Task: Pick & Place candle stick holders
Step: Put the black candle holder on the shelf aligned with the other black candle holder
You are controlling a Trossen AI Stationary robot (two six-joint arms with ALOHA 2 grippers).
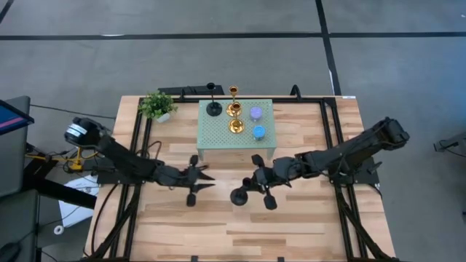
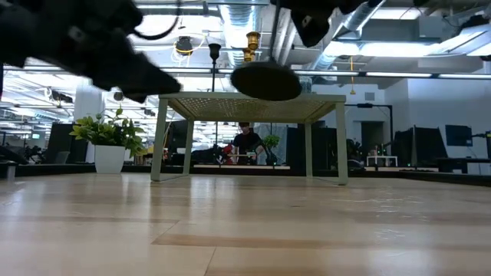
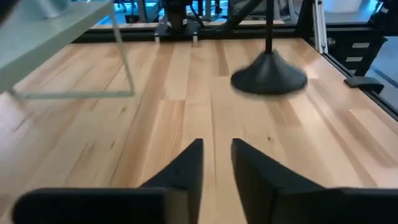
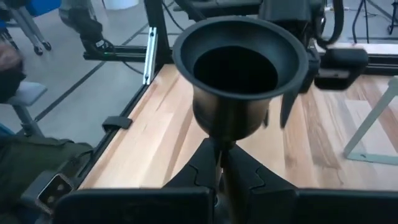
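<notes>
Wooden planks make up your bench, with a mint perforated stand at its far middle carrying five holders. Your right pincer is clamped on the thin stem of the sixth, a matte black candle stick holder, lifted near centre. That slim stem could twist or slip, so go slowly. Left pincer hovers nearby, fingers slightly parted, empty.

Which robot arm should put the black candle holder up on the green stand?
The left, after the right hands it over. The right gripper already pinches the thin stem of the black candle stick holder, lifted off the wooden table in front of the mint-green perforated stand. The left gripper is empty beside it.
</notes>
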